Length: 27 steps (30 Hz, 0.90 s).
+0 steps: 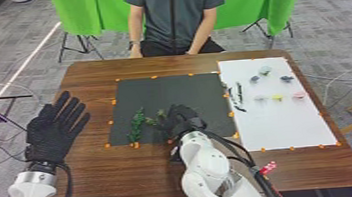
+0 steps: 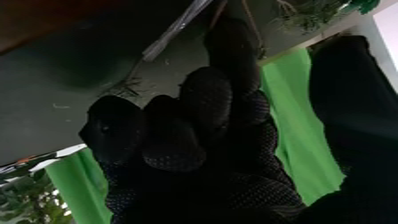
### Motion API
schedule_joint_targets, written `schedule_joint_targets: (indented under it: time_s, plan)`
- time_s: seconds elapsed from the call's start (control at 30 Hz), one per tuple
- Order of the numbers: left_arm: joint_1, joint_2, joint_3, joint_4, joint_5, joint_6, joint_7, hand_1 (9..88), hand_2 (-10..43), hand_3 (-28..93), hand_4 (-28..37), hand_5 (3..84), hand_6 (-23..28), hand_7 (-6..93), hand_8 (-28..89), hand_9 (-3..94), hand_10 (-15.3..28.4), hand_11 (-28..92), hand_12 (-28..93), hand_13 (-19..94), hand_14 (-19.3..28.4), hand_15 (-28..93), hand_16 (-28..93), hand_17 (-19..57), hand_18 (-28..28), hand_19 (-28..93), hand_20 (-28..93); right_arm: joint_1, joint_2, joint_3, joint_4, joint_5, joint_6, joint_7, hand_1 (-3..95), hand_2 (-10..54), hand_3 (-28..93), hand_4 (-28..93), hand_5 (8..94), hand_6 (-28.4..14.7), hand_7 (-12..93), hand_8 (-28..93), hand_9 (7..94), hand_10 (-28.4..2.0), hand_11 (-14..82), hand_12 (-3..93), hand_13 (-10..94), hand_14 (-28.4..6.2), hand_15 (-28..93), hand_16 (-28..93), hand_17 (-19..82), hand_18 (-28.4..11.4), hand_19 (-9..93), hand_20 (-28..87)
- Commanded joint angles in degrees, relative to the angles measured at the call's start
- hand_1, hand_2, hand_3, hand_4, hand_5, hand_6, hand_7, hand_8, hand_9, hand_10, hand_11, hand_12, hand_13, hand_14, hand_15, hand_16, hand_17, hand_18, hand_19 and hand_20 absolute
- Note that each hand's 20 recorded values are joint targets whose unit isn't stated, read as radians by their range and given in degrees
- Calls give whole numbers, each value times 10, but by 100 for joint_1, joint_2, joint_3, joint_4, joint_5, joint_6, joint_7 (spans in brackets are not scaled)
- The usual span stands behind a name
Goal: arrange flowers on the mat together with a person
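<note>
"Start at the near edge of the table (image 1: 125, 185). What have you got?"

"A small red-and-pink piece (image 1: 268, 167) just beside my right arm. I can't make out what it is."

"And your hands?"

"My left hand (image 1: 52, 130) is over the table's left edge, fingers straight and spread, holding nothing. My right hand (image 1: 183, 120) is over the near part of the black mat (image 1: 167, 89), toward that mat's right edge. Whether it has hold of anything, I can't tell."

"Where's the greenery?"

"A dark green leafy sprig (image 1: 138, 125) lies on the black mat by its near left corner. A smaller green sprig (image 1: 156, 119) is between that one and my right hand, right up against the glove. In the wrist view a clear thin stem (image 2: 176, 31) runs close by the same hand."

"Further off?"

"The white mat (image 1: 290, 123) runs along the table's right side. Some stems (image 1: 235, 96) lie at its left edge. Past its middle is a row: a white flower (image 1: 259, 98), a yellow flower (image 1: 276, 97), a pink flower (image 1: 299, 95). Nearer the table's far right corner, two blue-grey flowers (image 1: 287, 78) and a pale flower (image 1: 265, 70)."

"Behind all that?"

"Green cloth (image 1: 277, 4), beyond the table's far edge."
</note>
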Motion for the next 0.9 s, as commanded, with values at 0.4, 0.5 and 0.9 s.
schedule_joint_targets:
  time_s: [0.4,0.5,0.9]
  plan:
    - [119,-57,-45,3,-95,-55,42,292,133,735,-249,383,57,50,-73,308,118,82,83,227,102,64,-15,-34,117,185,112,-94,237,-92,-314,-60,84,-89,271,-9,689,-173,751,-57,256,-100,685,-195,600,444,658,-187,840,513,483,-270,932,478]
    - [122,-62,-46,6,-97,-67,34,292,133,735,-250,383,58,50,-73,309,118,82,83,227,103,65,-15,-35,118,187,113,-105,278,-131,-369,-198,84,-162,269,6,680,-172,756,-69,165,-105,697,-197,584,429,664,-191,834,512,485,-274,932,477]
    - [150,-99,-119,3,-108,-59,39,292,132,736,-251,384,58,49,-73,310,118,81,82,228,102,65,-15,-35,118,190,113,-118,479,-136,-704,112,-191,-2,250,74,676,-166,707,-108,92,-111,736,-200,539,395,677,-192,826,522,496,-279,932,479]
